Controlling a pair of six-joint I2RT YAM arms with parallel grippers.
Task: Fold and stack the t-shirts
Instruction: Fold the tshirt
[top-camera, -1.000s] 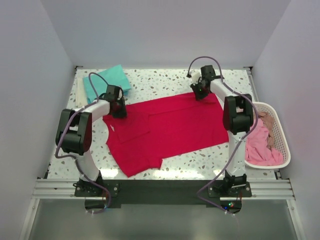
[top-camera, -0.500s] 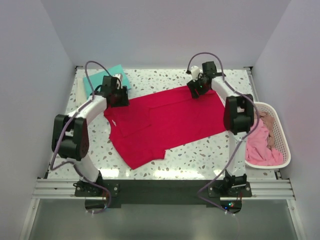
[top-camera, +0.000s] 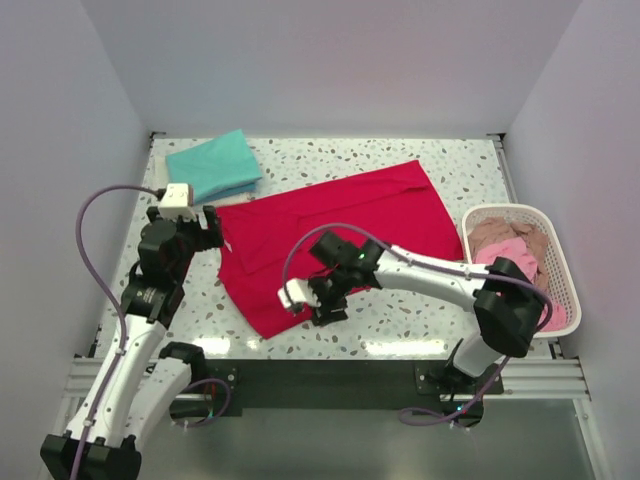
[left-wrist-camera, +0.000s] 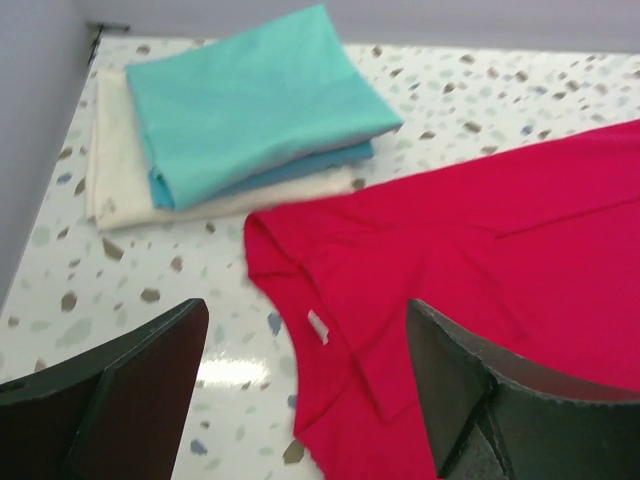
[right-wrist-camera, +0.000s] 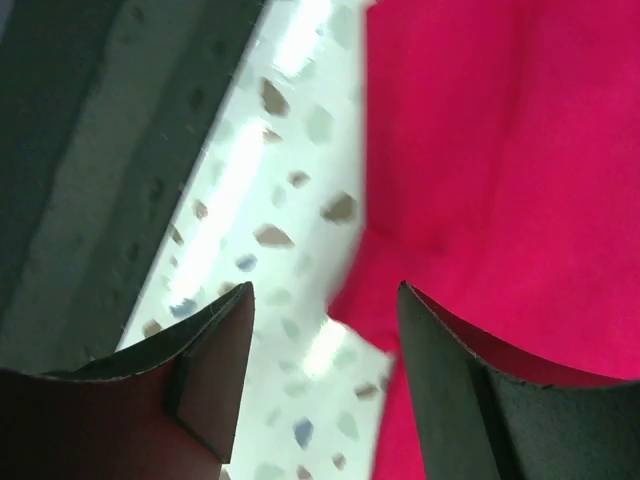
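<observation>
A crimson-red t-shirt lies spread flat on the speckled table, its neck with a small white label toward the left. My left gripper hovers open just left of that neck, nothing between its fingers; in its wrist view the gripper frames the collar. My right gripper hangs open over the shirt's near left corner, empty. A folded teal t-shirt rests on a folded cream one at the back left. Pink t-shirts fill the basket.
A white mesh laundry basket stands at the table's right edge. The table's dark front rail runs close beside the right gripper. Grey walls enclose the table on three sides.
Both grippers opened and let go of the red shirt's far edge. The left arm drew back to the neck. The right arm swung to the shirt's near left corner.
</observation>
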